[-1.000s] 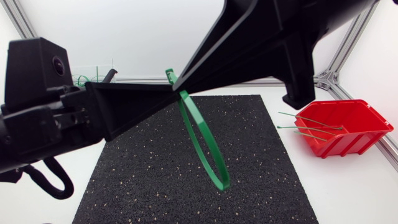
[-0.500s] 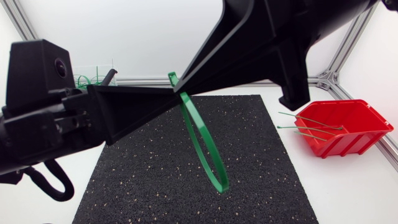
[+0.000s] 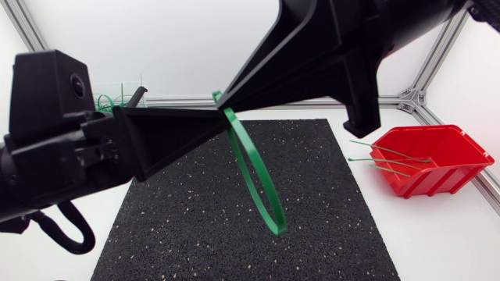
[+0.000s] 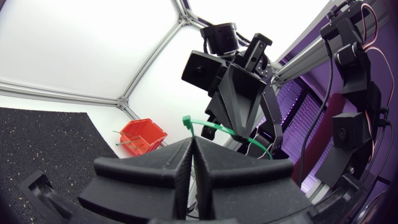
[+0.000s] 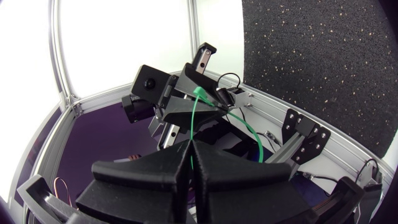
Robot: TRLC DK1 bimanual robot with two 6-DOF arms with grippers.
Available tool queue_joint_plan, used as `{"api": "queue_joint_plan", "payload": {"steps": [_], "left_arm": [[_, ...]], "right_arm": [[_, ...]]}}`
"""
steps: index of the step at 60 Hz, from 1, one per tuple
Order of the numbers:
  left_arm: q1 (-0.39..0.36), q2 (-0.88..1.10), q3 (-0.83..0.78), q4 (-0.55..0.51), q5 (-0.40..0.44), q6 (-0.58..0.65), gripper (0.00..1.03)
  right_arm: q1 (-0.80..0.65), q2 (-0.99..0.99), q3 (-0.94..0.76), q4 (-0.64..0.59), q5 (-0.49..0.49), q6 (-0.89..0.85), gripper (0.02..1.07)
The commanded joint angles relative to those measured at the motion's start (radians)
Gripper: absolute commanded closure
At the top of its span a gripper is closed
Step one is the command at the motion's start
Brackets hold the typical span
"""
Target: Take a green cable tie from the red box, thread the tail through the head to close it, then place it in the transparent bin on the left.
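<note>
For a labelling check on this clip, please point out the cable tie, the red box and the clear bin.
cable tie [image 3: 275, 229]: head view, the loop's bottom bend.
red box [image 3: 447, 178]: head view, outer front wall.
clear bin [image 3: 131, 87]: head view, see-through wall.

The left arm [image 3: 47, 156] is sticking in from the left side and is lying almost flat, high over the table. The left gripper [image 3: 212, 115] is pointing to the right. The right arm [image 3: 406, 19] is sticking in from the far right corner and is sloping down toward the left. The right gripper [image 3: 225, 92] is pointing at the left gripper, and the two tips are almost touching. Both grippers are pressing their fingers [image 4: 149, 177] tight together. Each one is pinching a bit of the tie [image 3: 254, 176] at its tip.
</note>
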Motion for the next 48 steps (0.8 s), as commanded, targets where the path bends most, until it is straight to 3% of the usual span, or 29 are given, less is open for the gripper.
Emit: {"api": "queue_joint_plan", "payload": {"steps": [1,48], "left_arm": [[-0.024,-0.022,0.012,0.007,-0.008,0.020,1.00],[-0.104,-0.085,0.009,-0.045,-0.158,0.182,1.00]], "right_arm": [[-0.021,0.025,-0.012,0.009,-0.022,0.044,1.01],[-0.052,0.150,0.003,-0.034,-0.017,0.064,1.01]]}}
